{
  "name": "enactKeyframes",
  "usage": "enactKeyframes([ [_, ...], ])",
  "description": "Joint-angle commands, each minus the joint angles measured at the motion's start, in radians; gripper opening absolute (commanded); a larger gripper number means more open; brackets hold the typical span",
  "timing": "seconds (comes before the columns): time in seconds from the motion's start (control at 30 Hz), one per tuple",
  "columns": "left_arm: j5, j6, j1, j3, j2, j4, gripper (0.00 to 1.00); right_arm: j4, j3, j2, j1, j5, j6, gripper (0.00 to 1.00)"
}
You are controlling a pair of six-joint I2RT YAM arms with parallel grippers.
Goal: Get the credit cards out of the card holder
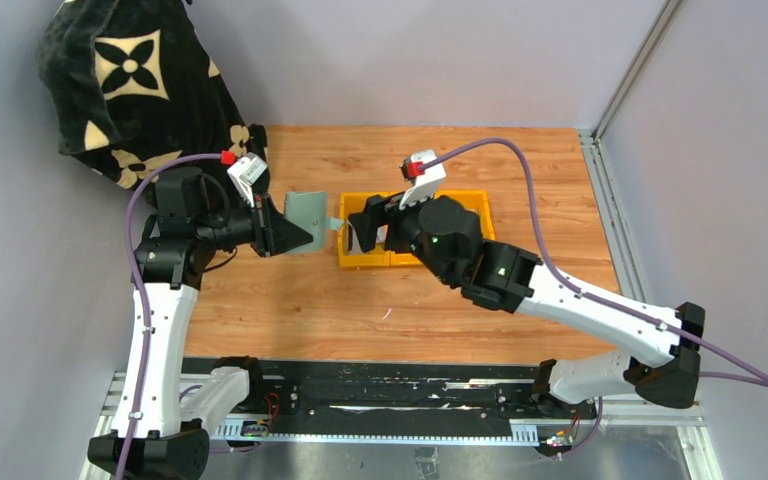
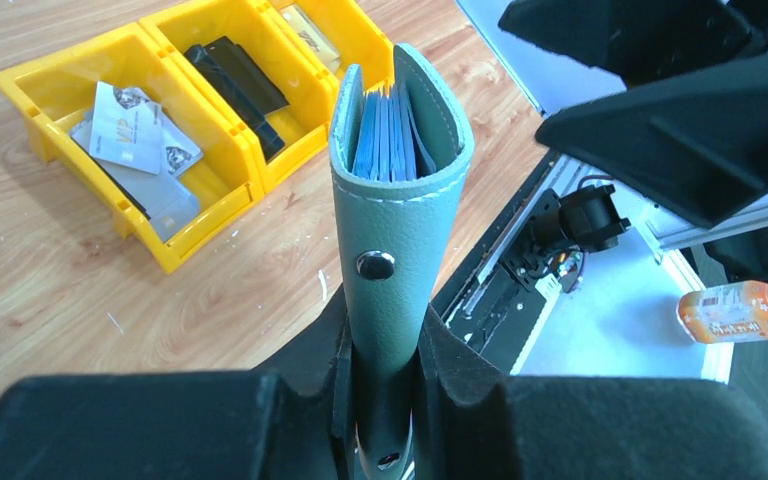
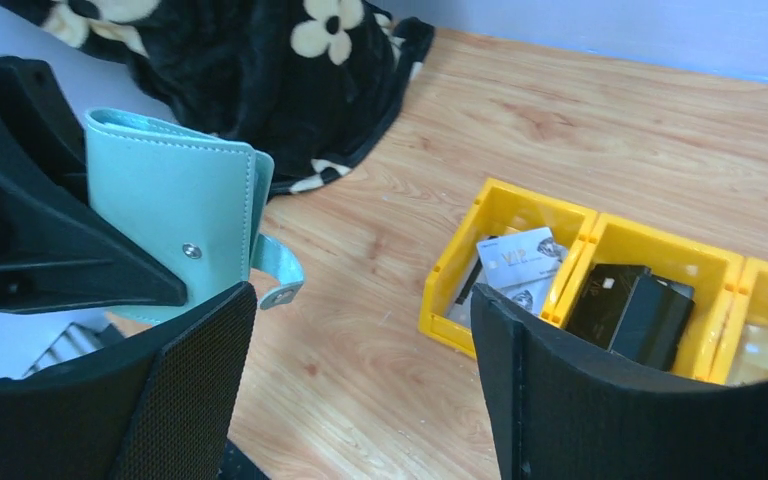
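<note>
Jaws: left gripper (image 1: 295, 235) is clamped on the card holder (image 1: 312, 213); right gripper (image 1: 368, 232) is spread wide with nothing in it.
Top view: card holder is held up off the table (image 1: 310, 300), just left of the yellow tray (image 1: 465, 197). Right gripper hangs over the tray's left end. A blanket (image 1: 130, 90) sits in the back corner.
Left wrist view: holder stands upright, mouth facing away, with blue-grey layers (image 2: 388, 140) inside. Honestly can't tell pockets from card edges. Cards (image 2: 130, 135) lie in one tray bin, a black wallet (image 2: 235, 85) next door.
Right wrist view: holder on the left, its tab (image 3: 280, 278) dangling, tray on the right.
How I'd do it: bring the right gripper to the open mouth, pinch one card edge only, and pull straight along the pocket with the left clamped below the snap (image 2: 375, 265).
</note>
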Motion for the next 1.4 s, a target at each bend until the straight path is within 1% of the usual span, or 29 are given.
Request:
enactKeyframes([
  [0.0, 0.038, -0.008, 0.005, 0.036, -0.004, 0.003, 0.0, -0.084, 0.007, -0.03, -0.082, -0.286, 0.065, 0.83],
  [0.2, 0.048, -0.011, 0.005, 0.032, -0.009, 0.004, 0.0, -0.095, 0.04, 0.013, -0.109, -0.455, 0.098, 0.85],
  [0.33, 0.053, -0.014, 0.005, 0.035, -0.018, 0.004, 0.0, -0.131, 0.101, 0.067, -0.121, -0.512, 0.129, 0.85],
  [0.5, 0.072, -0.014, 0.005, 0.037, -0.028, 0.005, 0.0, -0.12, 0.097, 0.081, -0.15, -0.584, 0.171, 0.75],
  [0.53, 0.076, -0.014, 0.005, 0.037, -0.028, 0.004, 0.0, -0.117, 0.094, 0.081, -0.159, -0.591, 0.183, 0.71],
  [0.87, 0.09, -0.024, 0.005, 0.047, -0.028, 0.005, 0.0, -0.084, 0.085, 0.086, -0.186, -0.622, 0.224, 0.45],
  [1.03, 0.09, -0.03, 0.005, 0.051, -0.029, 0.009, 0.0, -0.09, 0.079, 0.094, -0.186, -0.634, 0.225, 0.42],
  [1.37, 0.107, -0.046, 0.005, 0.057, -0.033, 0.018, 0.0, -0.086, 0.093, 0.102, -0.193, -0.607, 0.231, 0.37],
])
